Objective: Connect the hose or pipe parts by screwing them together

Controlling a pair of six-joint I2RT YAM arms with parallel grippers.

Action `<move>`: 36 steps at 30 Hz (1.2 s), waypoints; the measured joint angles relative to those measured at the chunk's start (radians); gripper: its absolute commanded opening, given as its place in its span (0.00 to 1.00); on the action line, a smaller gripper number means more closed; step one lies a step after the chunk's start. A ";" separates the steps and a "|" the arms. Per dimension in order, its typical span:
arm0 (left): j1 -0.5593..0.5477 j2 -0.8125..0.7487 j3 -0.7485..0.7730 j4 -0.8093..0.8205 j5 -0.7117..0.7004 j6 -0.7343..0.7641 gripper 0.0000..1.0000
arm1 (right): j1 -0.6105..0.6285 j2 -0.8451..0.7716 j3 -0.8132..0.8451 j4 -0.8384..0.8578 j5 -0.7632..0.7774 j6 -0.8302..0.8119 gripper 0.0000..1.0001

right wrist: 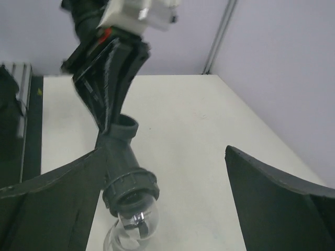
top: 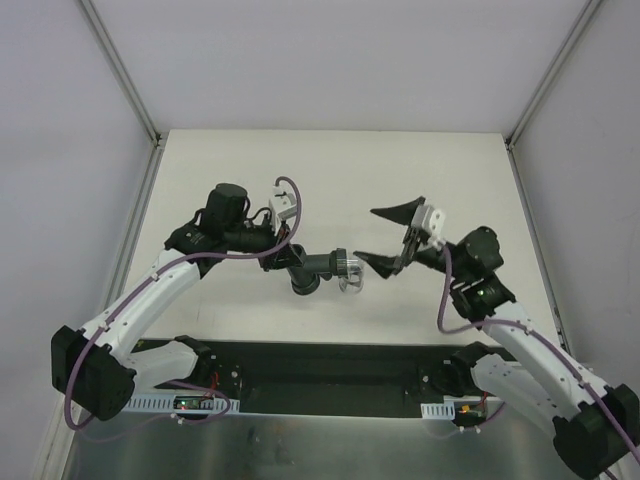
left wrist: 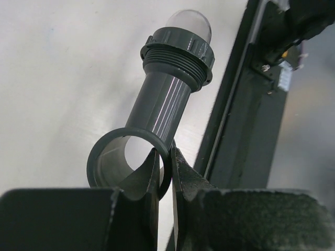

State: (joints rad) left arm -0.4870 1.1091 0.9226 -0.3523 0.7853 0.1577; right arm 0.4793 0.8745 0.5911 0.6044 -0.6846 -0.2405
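Observation:
The dark grey pipe fitting [top: 318,265] hangs well above the table, and my left gripper [top: 292,258] is shut on the rim of its open side socket [left wrist: 107,157]. The left wrist view shows one of the fingers [left wrist: 149,178] inside that socket and the other outside. The clear short connector [top: 352,272] sits in the ribbed nut [left wrist: 178,52] at the fitting's far end. My right gripper [top: 366,236] stands wide open just right of the connector. In the right wrist view the connector [right wrist: 133,225] lies beside the left finger [right wrist: 57,198] with nothing gripped.
A black base strip [top: 320,365] runs along the near table edge, to the right of the fitting in the left wrist view [left wrist: 235,146]. White enclosure walls with metal corner posts [top: 125,75] bound the white table [top: 400,170] on three sides.

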 measured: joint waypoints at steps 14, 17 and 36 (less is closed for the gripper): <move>0.037 0.061 0.158 -0.084 0.208 -0.208 0.00 | 0.401 -0.082 0.079 -0.629 0.289 -0.898 0.96; 0.037 0.077 0.160 -0.117 0.211 -0.211 0.00 | 0.446 -0.046 0.094 -0.674 0.352 -0.967 0.88; -0.031 0.074 0.172 -0.208 0.080 0.029 0.00 | 0.432 0.156 0.150 -0.699 0.353 -0.723 0.30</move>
State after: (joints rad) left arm -0.5182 1.1835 1.0946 -0.5606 0.8650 0.1867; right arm 0.9112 1.0306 0.7410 -0.0944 -0.3313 -0.9630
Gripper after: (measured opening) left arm 0.075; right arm 0.651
